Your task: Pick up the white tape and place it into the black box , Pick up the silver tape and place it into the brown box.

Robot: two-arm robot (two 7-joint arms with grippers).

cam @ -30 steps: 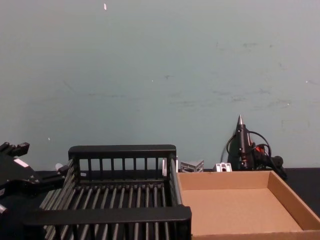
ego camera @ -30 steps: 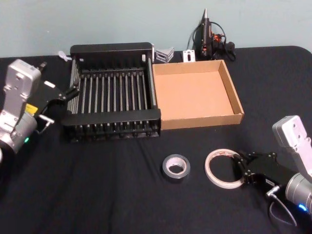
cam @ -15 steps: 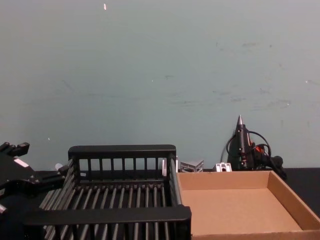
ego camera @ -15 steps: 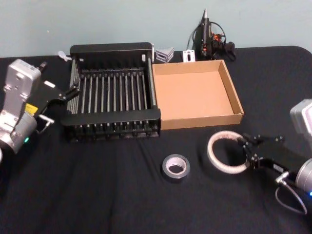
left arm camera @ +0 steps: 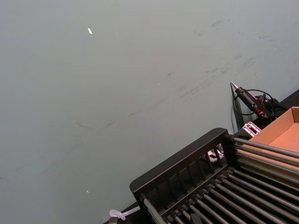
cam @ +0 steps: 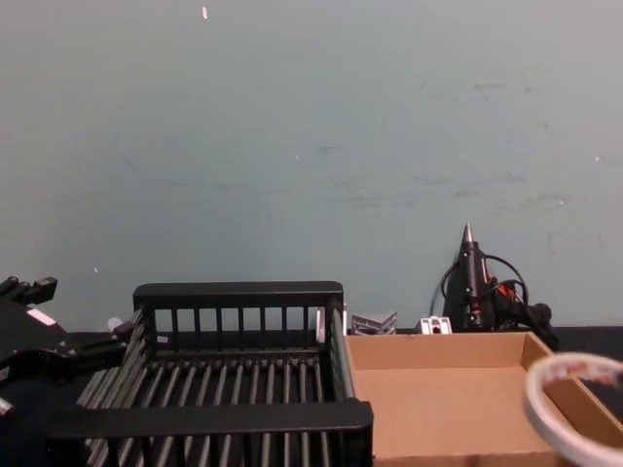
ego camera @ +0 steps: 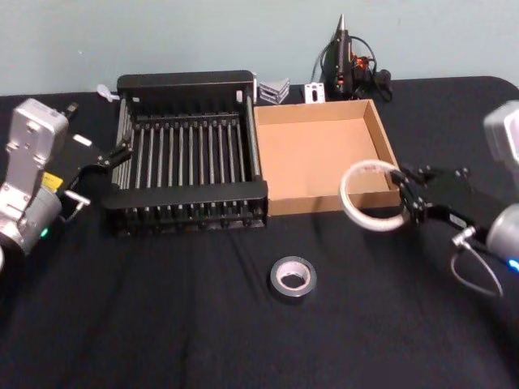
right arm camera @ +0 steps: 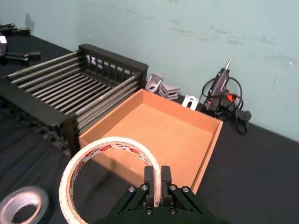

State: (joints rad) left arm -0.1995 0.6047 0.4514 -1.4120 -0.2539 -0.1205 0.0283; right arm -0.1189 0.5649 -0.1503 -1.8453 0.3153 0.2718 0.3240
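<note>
Head view: my right gripper (ego camera: 403, 198) pinches the wide whitish tape ring (ego camera: 370, 196) aloft by the tan cardboard tray (ego camera: 324, 158). Black slatted crate (ego camera: 188, 150) empty, grey-silver duct roll (ego camera: 293, 278) untouched on the bench. Left gripper (ego camera: 109, 156) parked, spread.

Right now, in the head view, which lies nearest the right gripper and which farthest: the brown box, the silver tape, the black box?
The right gripper is shut on the white tape.
1. Brown box: just beside it, its near right corner under the tape.
2. Silver tape: on the table, toward the robot and its left.
3. Black box: farthest, to the left.
</note>
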